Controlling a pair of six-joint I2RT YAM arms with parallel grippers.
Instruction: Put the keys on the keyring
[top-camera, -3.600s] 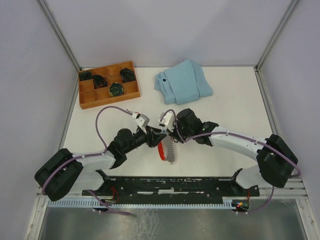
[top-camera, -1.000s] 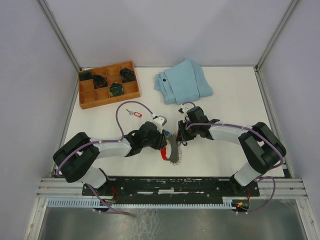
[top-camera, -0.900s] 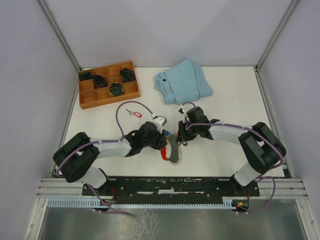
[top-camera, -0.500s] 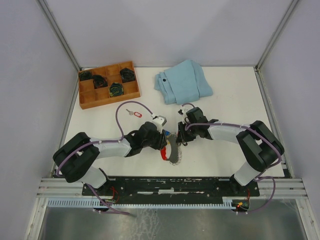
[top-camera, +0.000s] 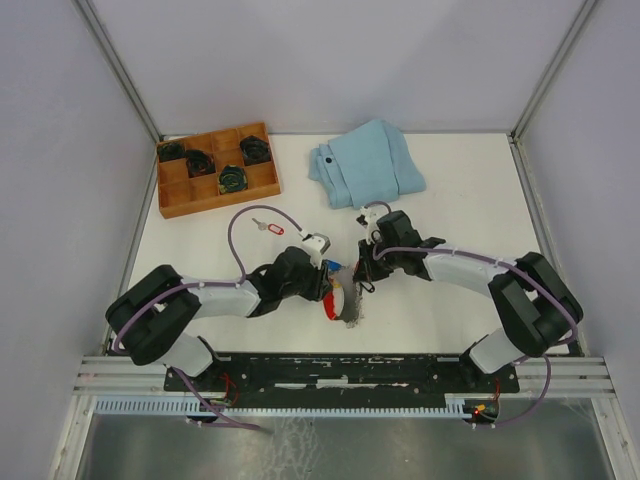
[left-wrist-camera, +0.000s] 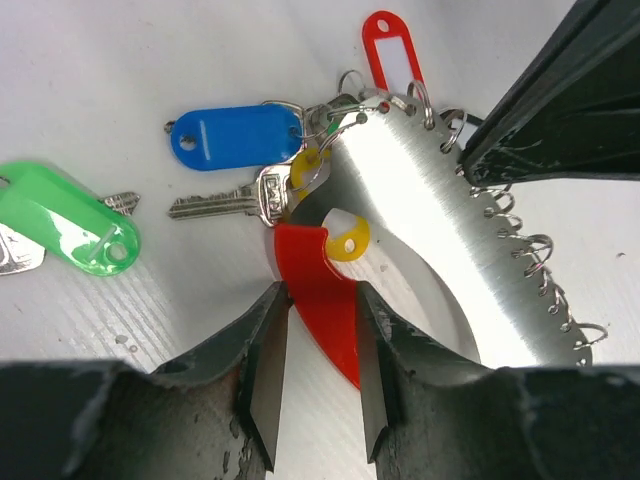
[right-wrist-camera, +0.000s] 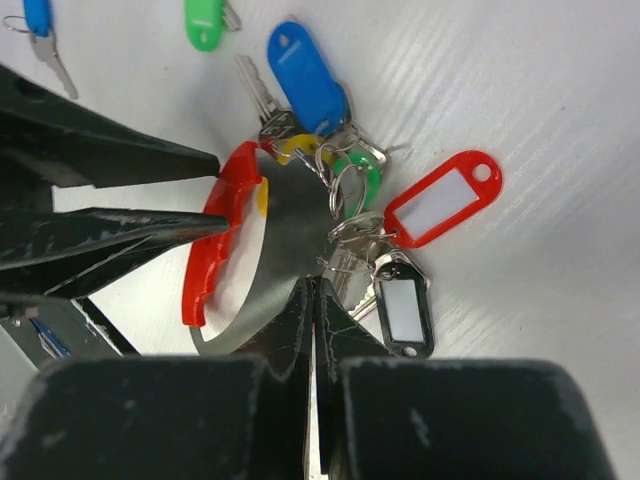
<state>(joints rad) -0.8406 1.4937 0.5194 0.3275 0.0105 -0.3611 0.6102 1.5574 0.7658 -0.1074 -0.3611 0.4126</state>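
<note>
The keyring (top-camera: 347, 303) is a red curved strip (left-wrist-camera: 322, 300) with a silvery toothed band (left-wrist-camera: 420, 210) carrying small loops. It lies on the table between both arms. My left gripper (left-wrist-camera: 320, 292) is shut on the red strip, one finger on each side. My right gripper (right-wrist-camera: 313, 287) is shut, its tips against the band's looped edge; whether they pinch a loop I cannot tell. Keys with blue (left-wrist-camera: 240, 137), yellow (left-wrist-camera: 346, 236) and red (left-wrist-camera: 392, 50) tags cluster at the keyring's end. A black-tagged key (right-wrist-camera: 402, 315) lies there too. A green-tagged key (left-wrist-camera: 70, 220) lies apart.
A wooden compartment tray (top-camera: 215, 198) with dark coiled items stands at the back left. A folded light-blue cloth (top-camera: 365, 163) lies at the back centre. One loose key with a red tag (top-camera: 268, 227) rests between the tray and the left arm.
My right gripper's jaws have closed fully against the keyring's looped edge, and that arm has shifted slightly. The left gripper keeps its hold on the red strip.
</note>
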